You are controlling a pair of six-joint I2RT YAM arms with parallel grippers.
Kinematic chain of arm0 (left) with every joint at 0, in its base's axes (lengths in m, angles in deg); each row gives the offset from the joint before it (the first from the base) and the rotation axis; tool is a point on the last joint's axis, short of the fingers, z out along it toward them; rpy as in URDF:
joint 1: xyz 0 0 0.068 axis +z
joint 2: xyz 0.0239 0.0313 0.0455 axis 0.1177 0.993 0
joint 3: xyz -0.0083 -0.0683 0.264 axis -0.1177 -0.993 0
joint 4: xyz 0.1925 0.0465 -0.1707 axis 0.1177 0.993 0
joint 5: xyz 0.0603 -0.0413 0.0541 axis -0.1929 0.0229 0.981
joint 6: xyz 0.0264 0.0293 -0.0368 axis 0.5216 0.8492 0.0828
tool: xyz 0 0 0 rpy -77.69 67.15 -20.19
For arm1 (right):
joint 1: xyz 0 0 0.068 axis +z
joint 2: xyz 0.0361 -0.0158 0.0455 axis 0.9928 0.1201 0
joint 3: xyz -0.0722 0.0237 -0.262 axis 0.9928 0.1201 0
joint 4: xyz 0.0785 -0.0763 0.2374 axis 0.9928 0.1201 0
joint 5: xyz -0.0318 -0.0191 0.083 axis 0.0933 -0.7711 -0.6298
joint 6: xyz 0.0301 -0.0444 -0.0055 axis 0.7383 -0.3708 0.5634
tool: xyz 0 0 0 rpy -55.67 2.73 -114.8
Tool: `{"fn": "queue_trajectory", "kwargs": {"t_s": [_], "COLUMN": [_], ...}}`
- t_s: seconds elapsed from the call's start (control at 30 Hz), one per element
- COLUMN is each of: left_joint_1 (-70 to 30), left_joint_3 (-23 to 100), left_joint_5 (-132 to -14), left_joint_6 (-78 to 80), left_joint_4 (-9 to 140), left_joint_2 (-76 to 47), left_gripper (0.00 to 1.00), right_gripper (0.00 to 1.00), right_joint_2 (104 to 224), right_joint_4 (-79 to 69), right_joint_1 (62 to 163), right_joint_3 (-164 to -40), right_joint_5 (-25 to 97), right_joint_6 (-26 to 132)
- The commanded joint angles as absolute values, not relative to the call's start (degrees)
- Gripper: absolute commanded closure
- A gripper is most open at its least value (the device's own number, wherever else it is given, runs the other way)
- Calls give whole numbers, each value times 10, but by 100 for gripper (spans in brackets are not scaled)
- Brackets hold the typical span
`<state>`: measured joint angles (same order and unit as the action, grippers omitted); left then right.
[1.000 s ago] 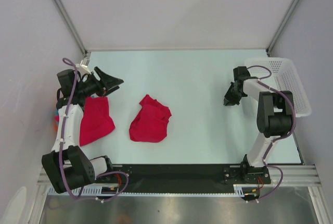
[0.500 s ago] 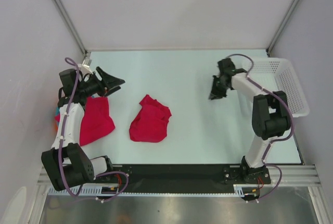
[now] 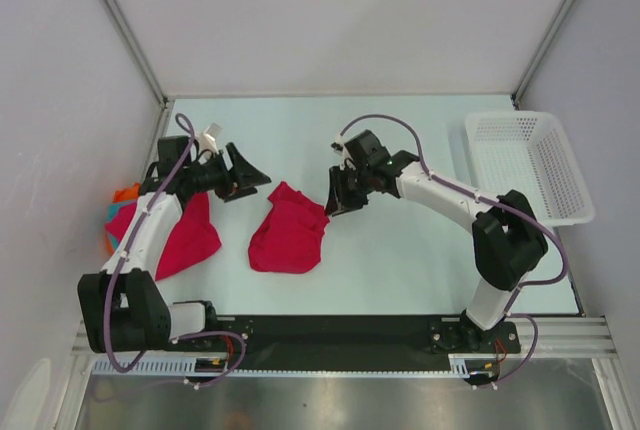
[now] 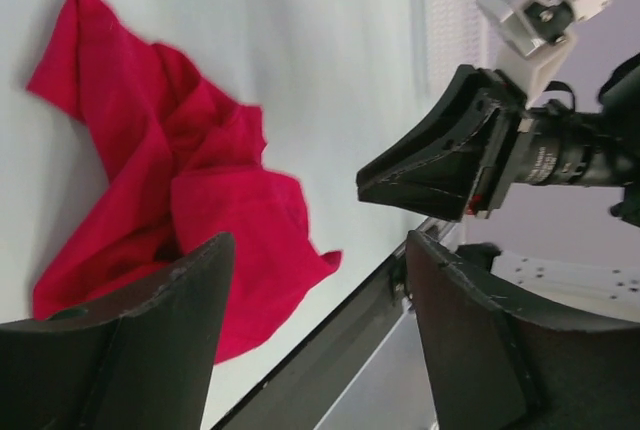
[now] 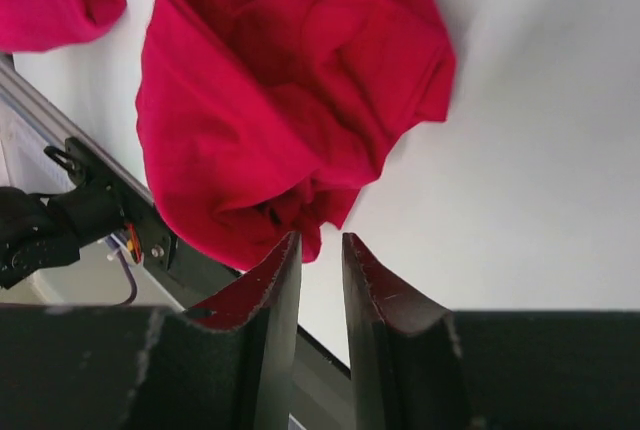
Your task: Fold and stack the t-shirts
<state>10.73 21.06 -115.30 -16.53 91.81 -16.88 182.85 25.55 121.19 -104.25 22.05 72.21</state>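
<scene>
1. Both arms have swung in toward the middle: the right end effector [image 3: 337,202] has come from beside the basket [image 3: 520,118] to the right edge of the crumpled shirt [image 3: 289,232], and the left end effector [image 3: 250,180] has moved over to its upper left
2. Left end effector stands wide and holds nothing; the right shows only a narrow gap between its fingers, with nothing in it
3. Crumpled shirt lies bunched on the worktop [image 3: 400,250], between the two end effectors; a flatter shirt [image 3: 188,235] lies near the left edge, with an orange garment [image 3: 125,193] and a teal garment [image 3: 112,212] just beside it
4. Step in hand, as I judge it: reaching for the crumpled shirt to spread it before folding
5. Next move likely calls for each end effector to drop onto an opposite edge, pinch the cloth and draw it flat; the right may need to widen first
6. Basket sits at the right rear, well apart from the shirts; no cloth shows inside it
</scene>
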Motion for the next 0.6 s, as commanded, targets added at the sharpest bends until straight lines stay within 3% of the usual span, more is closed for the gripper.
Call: {"fn": "queue_trajectory", "kwargs": {"t_s": [0.0, 0.13, 0.33, 0.57], "left_joint_1": [83, 73, 55, 63], "left_joint_3": [159, 111, 87, 59], "left_joint_5": [-1072, -970, -908, -1012], "left_joint_6": [-127, -127, -138, -200], "left_joint_4": [954, 967, 963, 866], "left_joint_2": [-223, -261, -288, -357], "left_gripper": [19, 1, 0, 0], "right_gripper": [71, 71, 71, 71], "right_joint_2": [1799, 1793, 1804, 1819], "right_joint_4": [199, 183, 167, 176], "right_joint_1": [1235, 1260, 1311, 1335], "right_joint_3": [-986, -959, -967, -1000], "right_joint_5": [193, 195, 206, 220], "right_joint_6": [759, 769, 784, 780]}}
